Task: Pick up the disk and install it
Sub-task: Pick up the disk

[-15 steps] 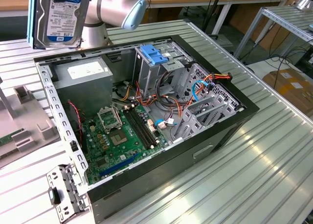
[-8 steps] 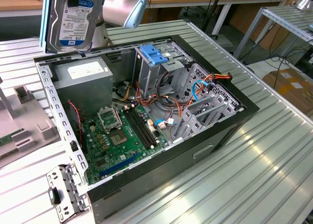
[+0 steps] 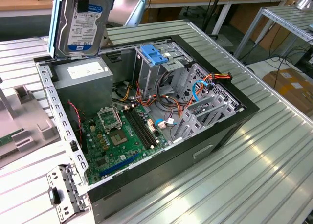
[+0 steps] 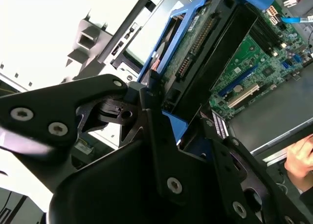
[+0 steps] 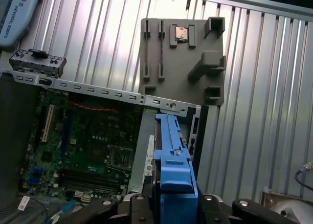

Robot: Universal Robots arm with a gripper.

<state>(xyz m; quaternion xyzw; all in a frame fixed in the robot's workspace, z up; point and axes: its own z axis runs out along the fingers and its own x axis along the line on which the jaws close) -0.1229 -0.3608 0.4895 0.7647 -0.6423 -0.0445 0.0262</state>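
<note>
Counted: one disk (image 3: 80, 23), one gripper (image 5: 171, 207), and one open computer case (image 3: 215, 131). The case holds one motherboard (image 3: 120, 136), one grey power-supply box (image 3: 83, 79) and one metal cage with a blue top (image 3: 154, 55). The disk hangs roughly upright at the far part of the exterior view's left, above the power-supply box, with its label facing the camera. The gripper is clamped on the disk. Its black fingers (image 4: 151, 106) apparently press the disk's broad faces, though the contact is partly hidden. In the first wrist view the disk juts out from between the fingers over the case's edge. One grey fixture plate (image 5: 183, 57) lies near it on the ribbed table (image 3: 274, 160). One person's hand (image 4: 301, 158) shows beside the case.
</note>
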